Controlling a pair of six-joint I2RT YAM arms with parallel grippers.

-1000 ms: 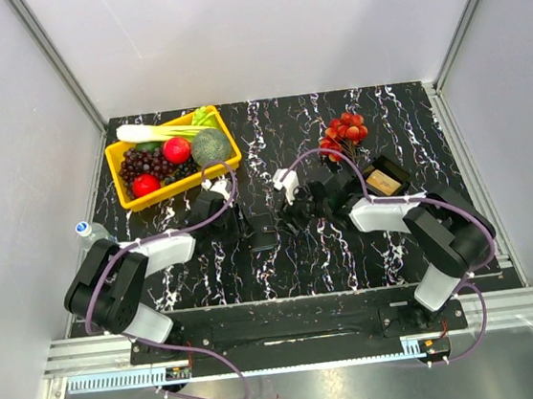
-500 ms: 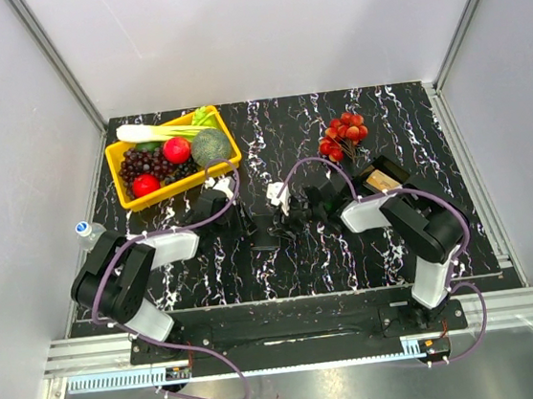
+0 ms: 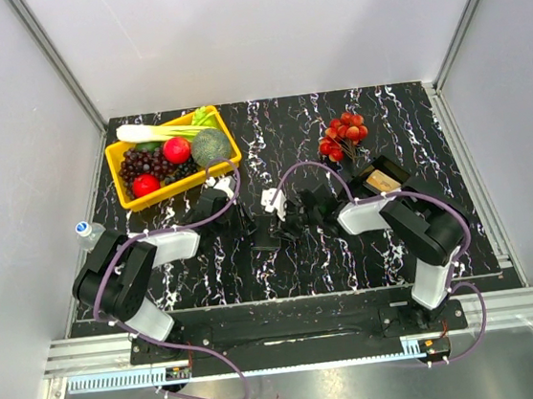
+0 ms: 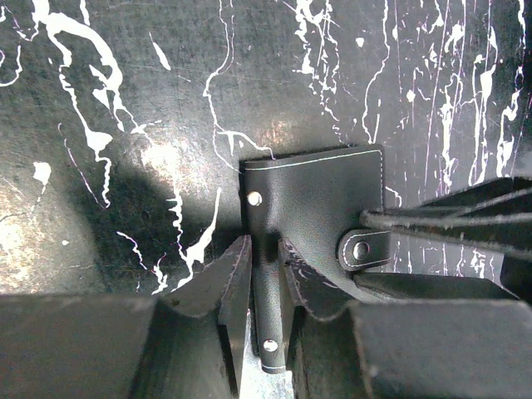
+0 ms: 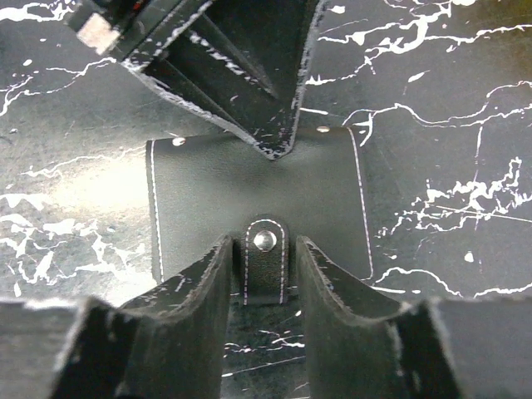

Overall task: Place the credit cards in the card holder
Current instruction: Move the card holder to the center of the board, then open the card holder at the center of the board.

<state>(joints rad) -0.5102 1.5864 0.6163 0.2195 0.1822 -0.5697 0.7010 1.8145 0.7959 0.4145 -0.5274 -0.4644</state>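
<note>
Mid-table, right pincer [image 5: 264, 243] stands open around the card holder [image 5: 204, 191] strap [image 5: 264, 268], left pincer [image 4: 264, 246] narrow astride its edge, grip unclear.

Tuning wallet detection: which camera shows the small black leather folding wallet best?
Right wrist: the small black leather folding wallet lies mid-frame, with nearly its whole closed face, stitching and snap strap visible. Left wrist shows only part of it, the rest hidden. Top external shows just a tiny dark patch.
</note>
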